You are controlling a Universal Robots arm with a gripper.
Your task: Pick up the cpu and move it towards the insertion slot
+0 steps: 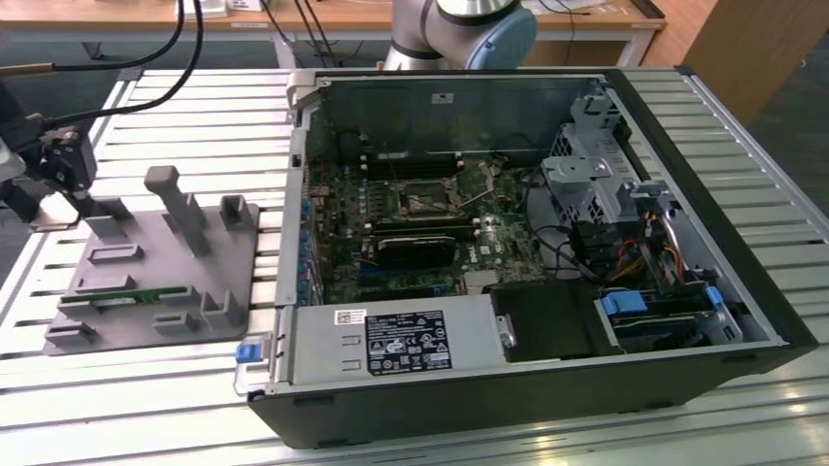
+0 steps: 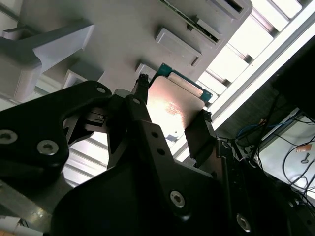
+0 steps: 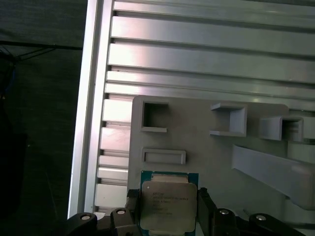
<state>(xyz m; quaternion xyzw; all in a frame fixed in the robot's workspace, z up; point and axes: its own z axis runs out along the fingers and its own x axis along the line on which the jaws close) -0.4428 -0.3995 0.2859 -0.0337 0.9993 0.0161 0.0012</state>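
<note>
Clamping the cpu (image 3: 168, 204) by opposite edges, end effector (image 3: 168, 209) over grey tray (image 3: 206, 164), small print on chip's face

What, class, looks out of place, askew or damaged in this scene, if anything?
Nothing stands out. The cpu sits squarely in the gripper over the grey tray, not tilted, and the insertion slot inside the open computer case shows no visible damage.
</note>
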